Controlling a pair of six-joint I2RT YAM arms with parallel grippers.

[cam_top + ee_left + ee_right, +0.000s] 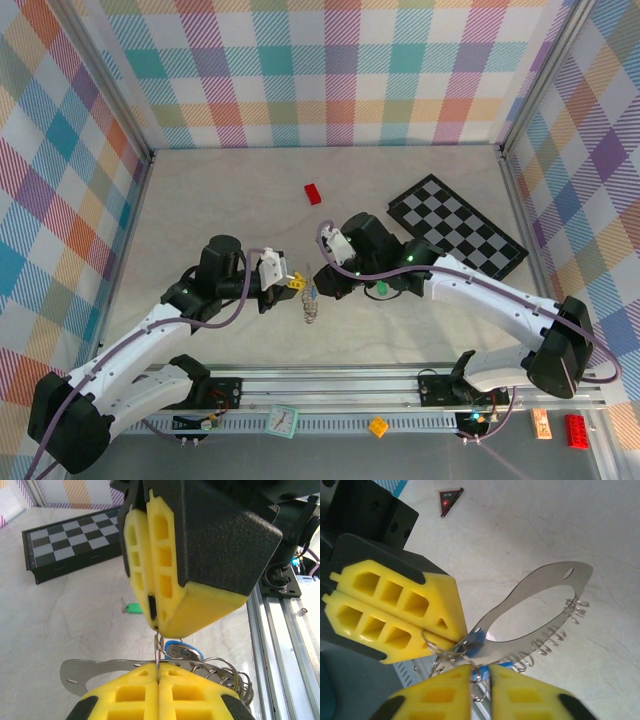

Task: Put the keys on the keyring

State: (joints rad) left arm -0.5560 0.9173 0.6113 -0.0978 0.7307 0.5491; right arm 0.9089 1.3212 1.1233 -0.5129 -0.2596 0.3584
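As right hand opens, left hand [158, 667] clamps the keyring [542, 576]; its long axis points toward the near edge.

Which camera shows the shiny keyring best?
The right wrist view: the keyring faces the camera, with nearly its whole loop and the hole at its end plain. In the left wrist view part of the keyring pokes out, seen flat from the side. In the top view the keyring looks tiny.

A robot lab's test cell: plaid panels [340, 70] wall in a pale table [230, 190] on three sides. A metal rail [340, 387] at its near edge carries the left arm [130, 360] and right arm [490, 295], both trailing cables [215, 322].
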